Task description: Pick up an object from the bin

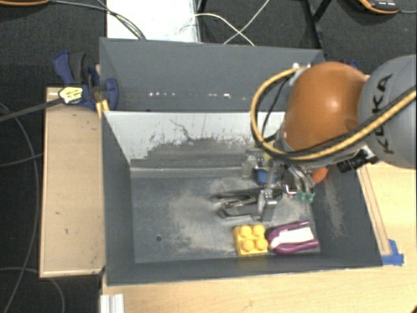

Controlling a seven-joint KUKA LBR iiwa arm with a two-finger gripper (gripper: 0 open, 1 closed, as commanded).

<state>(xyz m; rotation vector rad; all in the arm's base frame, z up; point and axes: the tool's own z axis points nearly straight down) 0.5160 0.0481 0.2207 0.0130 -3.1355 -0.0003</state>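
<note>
My gripper [267,199] hangs low in the right half of the bin, below the orange wrist cover. Its two grey metal fingers point left. Just in front of the gripper lies a yellow studded toy block [251,238]. A purple and white brush-like thing [293,238] lies beside the block on its right, near the bin's front wall.
A small orange thing [319,173] peeks out behind the arm near the right wall. The arm and its looped cables hang over the bin's right rear part. The bin's left half is bare scuffed floor.
</note>
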